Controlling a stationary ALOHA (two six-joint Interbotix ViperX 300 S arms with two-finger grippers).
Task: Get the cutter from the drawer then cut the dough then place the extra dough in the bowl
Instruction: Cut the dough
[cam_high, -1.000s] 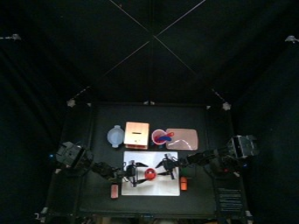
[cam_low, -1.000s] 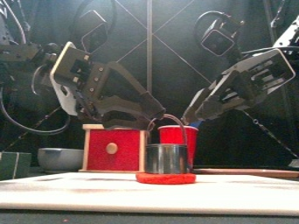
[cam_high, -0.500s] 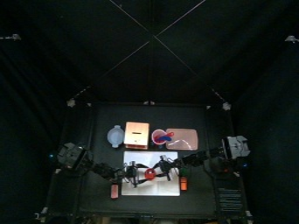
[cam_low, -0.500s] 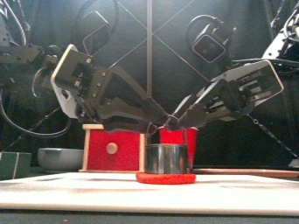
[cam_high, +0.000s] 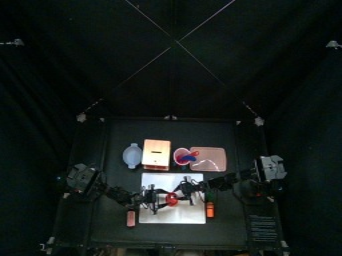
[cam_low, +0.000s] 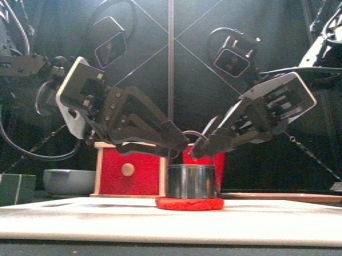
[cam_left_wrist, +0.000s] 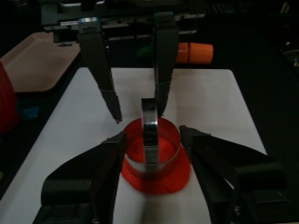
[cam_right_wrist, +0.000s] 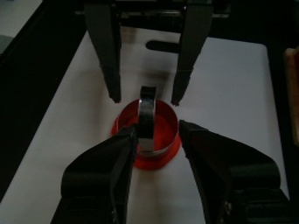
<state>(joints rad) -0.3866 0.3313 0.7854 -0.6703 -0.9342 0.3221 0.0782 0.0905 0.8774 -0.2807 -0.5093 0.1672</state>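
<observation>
The right gripper (cam_right_wrist: 156, 133) has come lower, closer to the cutter (cam_low: 191, 180).
It and the left gripper (cam_left_wrist: 152, 140), jaws spread, flank the cutter, which stands on the red dough (cam_low: 190, 203) on the white board (cam_low: 80, 212). The cutter looks stiff and light, best held by its flat strip handle (cam_left_wrist: 149, 118); the dough, soft, may stick.

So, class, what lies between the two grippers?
The metal cutter, standing on the red dough; both wrist views show it between the left gripper and right gripper.
</observation>
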